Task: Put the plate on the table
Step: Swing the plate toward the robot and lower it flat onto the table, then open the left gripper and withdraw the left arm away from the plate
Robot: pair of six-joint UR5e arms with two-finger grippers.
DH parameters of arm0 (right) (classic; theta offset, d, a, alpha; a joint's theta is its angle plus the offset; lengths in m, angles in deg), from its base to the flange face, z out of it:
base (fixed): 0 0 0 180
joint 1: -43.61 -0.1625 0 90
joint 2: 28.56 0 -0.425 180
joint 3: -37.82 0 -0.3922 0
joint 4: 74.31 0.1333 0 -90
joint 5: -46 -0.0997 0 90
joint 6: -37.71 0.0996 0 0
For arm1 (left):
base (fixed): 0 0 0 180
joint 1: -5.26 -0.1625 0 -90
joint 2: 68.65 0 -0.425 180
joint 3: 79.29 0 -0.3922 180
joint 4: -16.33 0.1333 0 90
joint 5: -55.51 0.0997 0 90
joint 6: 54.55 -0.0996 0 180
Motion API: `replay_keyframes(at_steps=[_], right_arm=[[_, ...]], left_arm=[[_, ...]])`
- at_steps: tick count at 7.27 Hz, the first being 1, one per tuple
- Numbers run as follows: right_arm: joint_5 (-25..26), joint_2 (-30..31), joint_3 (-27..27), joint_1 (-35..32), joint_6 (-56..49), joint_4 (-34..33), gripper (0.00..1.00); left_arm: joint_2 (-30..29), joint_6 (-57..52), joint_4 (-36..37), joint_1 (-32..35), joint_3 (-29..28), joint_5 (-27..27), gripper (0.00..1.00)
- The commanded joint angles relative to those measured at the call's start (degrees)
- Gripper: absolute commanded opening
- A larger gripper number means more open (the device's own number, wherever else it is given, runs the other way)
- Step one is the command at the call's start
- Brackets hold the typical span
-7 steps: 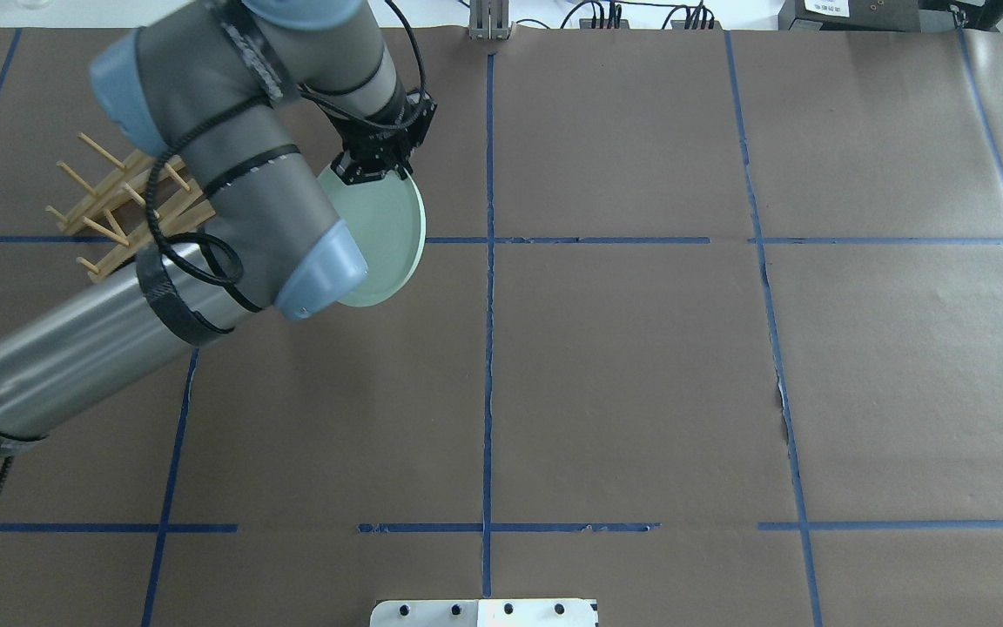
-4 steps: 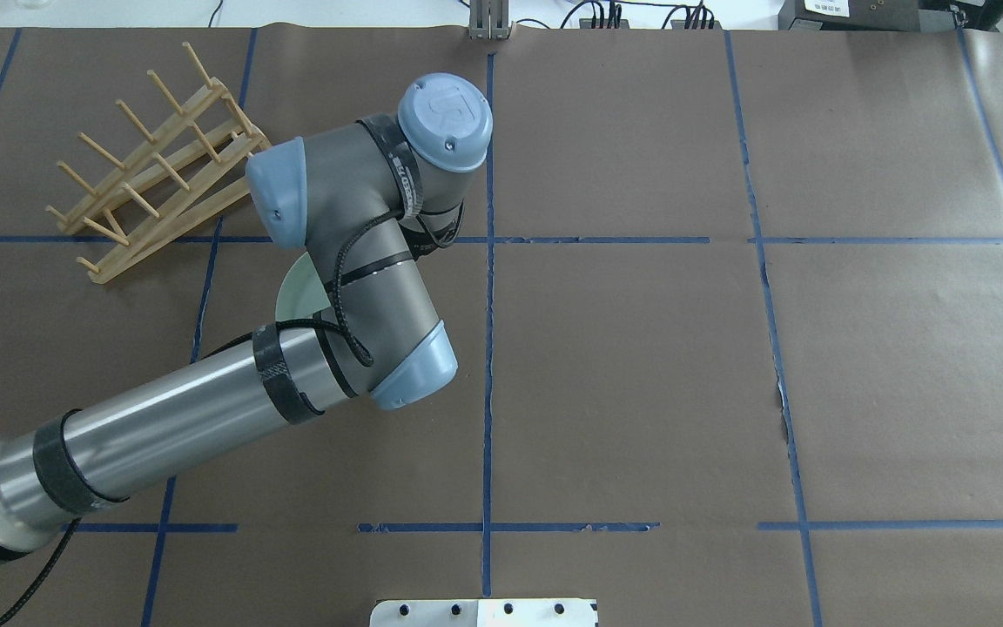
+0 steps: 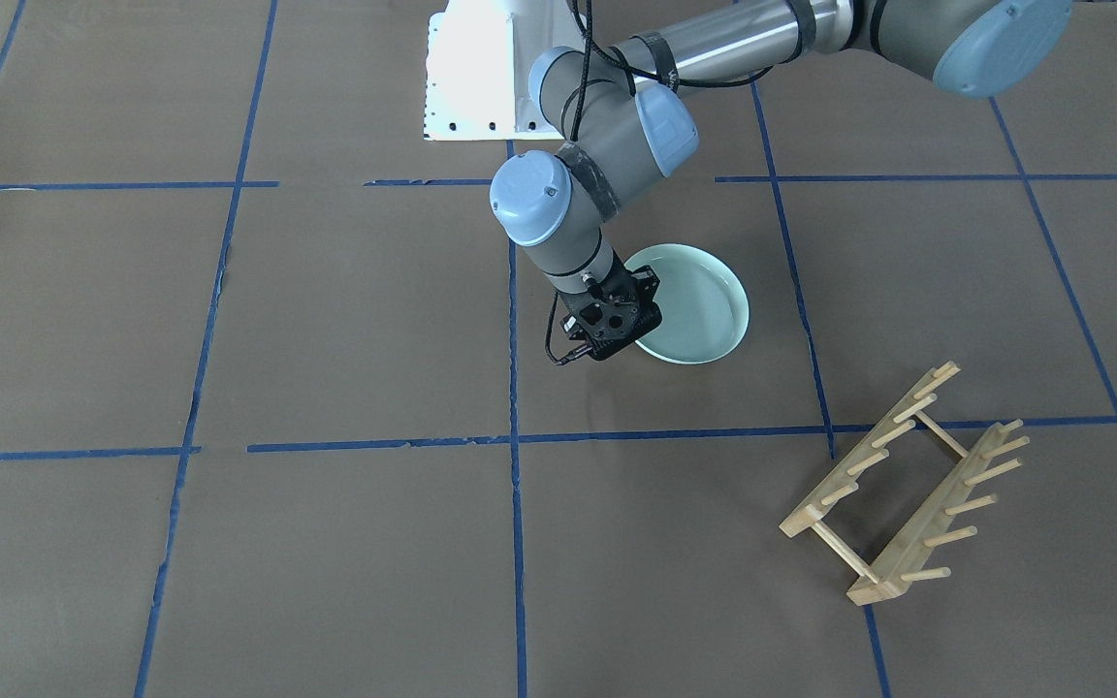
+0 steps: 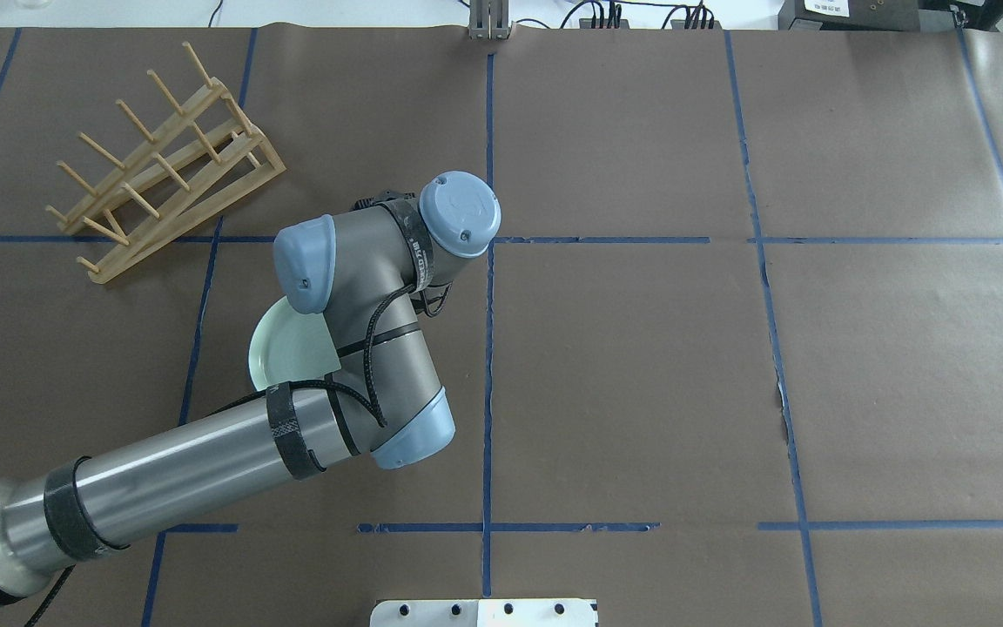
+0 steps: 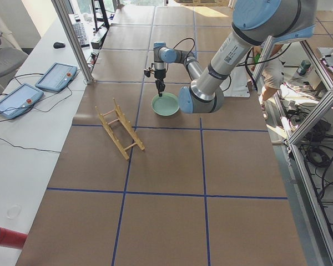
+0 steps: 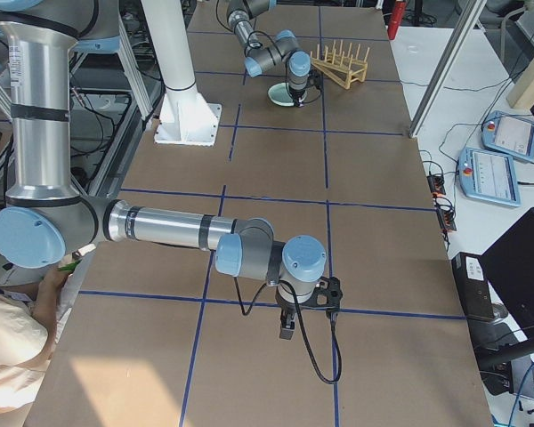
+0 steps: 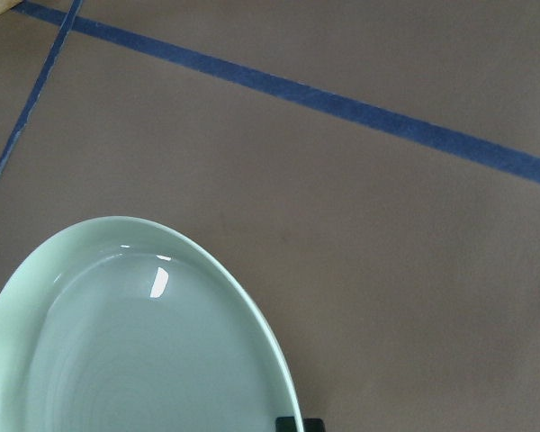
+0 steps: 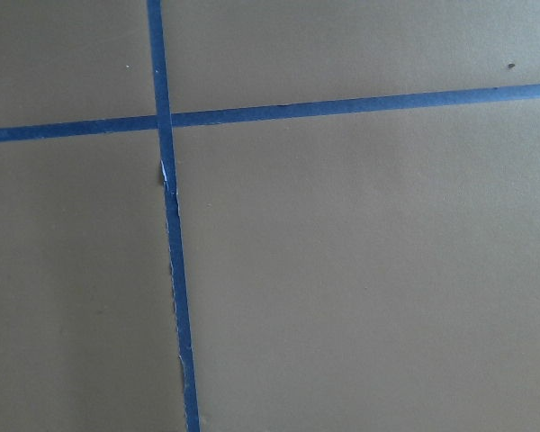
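Note:
The pale mint-green plate (image 3: 699, 301) lies flat or nearly flat on the brown table (image 3: 326, 320), inside one tape square near the robot base. My left gripper (image 3: 628, 330) points down at the plate's rim on the side toward the table's middle and looks shut on it. In the left wrist view the plate (image 7: 135, 351) fills the lower left, with a black fingertip (image 7: 299, 423) at its rim. In the overhead view my left arm hides the gripper and most of the plate (image 4: 279, 353). My right gripper (image 6: 307, 302) shows only in the exterior right view; I cannot tell its state.
The light wooden peg rack (image 3: 908, 485) stands without a plate on the far side of the table, to my left (image 4: 162, 165). The white robot base (image 3: 476, 73) is at the near edge. Blue tape lines (image 8: 166, 216) cross the table.
My left arm has swung from beside the rack toward the robot base and come down. The plate, held tilted in the air before, is now low and flat at the table.

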Motion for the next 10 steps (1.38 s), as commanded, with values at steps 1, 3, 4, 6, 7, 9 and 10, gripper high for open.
replay_keyframes(at_steps=[1,3,4,6,7,9,10], right_arm=[[0.0,0.0,0.0,0.0,0.0,0.0,1.00],[0.0,0.0,0.0,0.0,0.0,0.0,1.00],[0.0,0.0,0.0,0.0,0.0,0.0,1.00],[0.0,0.0,-0.1,0.0,0.0,0.0,1.00],[0.0,0.0,0.0,0.0,0.0,0.0,1.00],[0.0,0.0,0.0,0.0,0.0,0.0,1.00],[0.0,0.0,-0.1,0.0,0.0,0.0,1.00]], left_arm=[[5.0,-1.0,-0.3,0.0,10.4,0.2,1.00],[8.2,-11.5,-0.7,8.0,24.6,-0.7,1.00],[9.0,-18.3,-4.6,15.2,25.3,-7.3,1.00],[21.4,-38.0,-21.1,31.3,24.9,-23.7,1.00],[28.1,-51.9,-24.8,38.2,23.8,-29.6,1.00],[38.7,-75.5,-24.7,49.6,22.4,-30.4,1.00],[42.6,-82.4,-24.6,54.2,20.3,-30.7,1.00]])
